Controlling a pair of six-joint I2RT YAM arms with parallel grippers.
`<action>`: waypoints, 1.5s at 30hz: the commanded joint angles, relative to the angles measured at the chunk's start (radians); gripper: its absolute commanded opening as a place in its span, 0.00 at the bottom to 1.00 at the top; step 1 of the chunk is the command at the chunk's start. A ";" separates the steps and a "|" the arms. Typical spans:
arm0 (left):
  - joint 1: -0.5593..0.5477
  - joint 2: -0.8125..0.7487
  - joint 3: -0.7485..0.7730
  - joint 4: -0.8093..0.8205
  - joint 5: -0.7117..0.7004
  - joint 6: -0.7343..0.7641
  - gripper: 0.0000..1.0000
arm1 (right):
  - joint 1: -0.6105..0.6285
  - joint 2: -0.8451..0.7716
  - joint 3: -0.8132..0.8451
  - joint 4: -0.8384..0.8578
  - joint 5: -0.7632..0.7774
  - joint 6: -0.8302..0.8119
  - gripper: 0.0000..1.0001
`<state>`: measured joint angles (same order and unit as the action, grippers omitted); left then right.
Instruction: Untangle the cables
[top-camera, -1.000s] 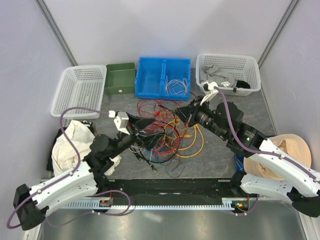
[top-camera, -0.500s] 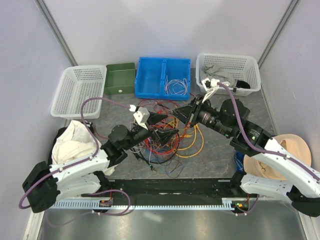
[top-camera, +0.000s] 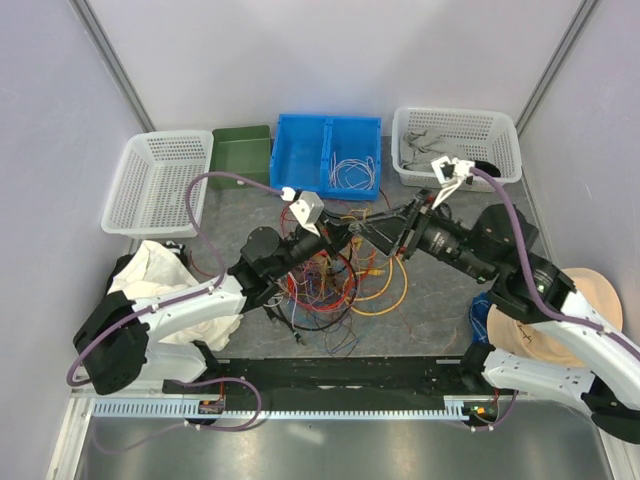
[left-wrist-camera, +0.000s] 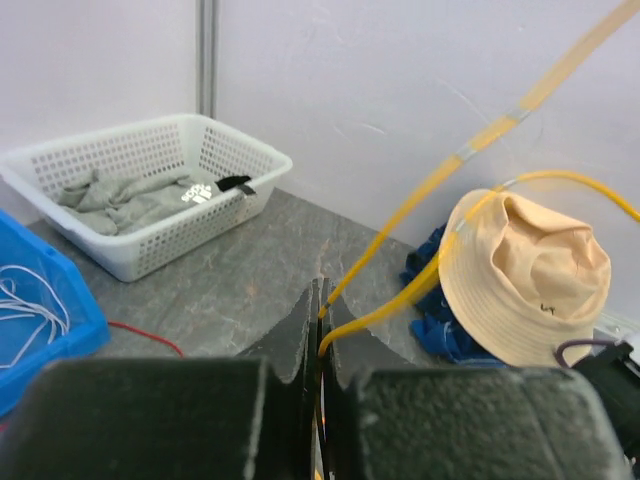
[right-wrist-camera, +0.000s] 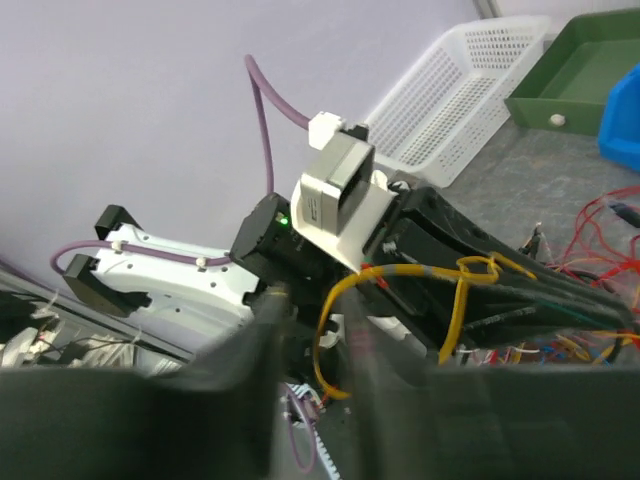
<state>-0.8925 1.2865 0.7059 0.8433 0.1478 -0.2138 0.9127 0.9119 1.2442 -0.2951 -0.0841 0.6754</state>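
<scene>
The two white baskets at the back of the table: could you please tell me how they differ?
The left basket looks empty, while the right basket holds grey cloth and a small black item. The left basket stands next to the green bin; the right basket next to the blue bin. Both are white perforated plastic.

At the back — left basket (top-camera: 155, 185), green bin (top-camera: 240, 160), blue bin (top-camera: 300, 160), right basket (top-camera: 450, 112); tan hat (top-camera: 590, 295) nearer.
</scene>
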 joint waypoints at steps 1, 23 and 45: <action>-0.002 -0.126 0.088 -0.111 -0.121 -0.004 0.02 | 0.005 -0.102 0.001 -0.012 0.142 -0.052 0.56; 0.003 0.017 1.112 -1.069 -0.217 -0.029 0.02 | 0.005 -0.202 -0.465 0.204 0.304 -0.204 0.82; 0.169 0.259 1.337 -1.400 -0.386 -0.060 0.02 | 0.005 -0.295 -0.503 0.152 0.423 -0.215 0.81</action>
<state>-0.8341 1.4422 1.9629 -0.3992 -0.2478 -0.2031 0.9138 0.6350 0.7422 -0.1104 0.2981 0.4736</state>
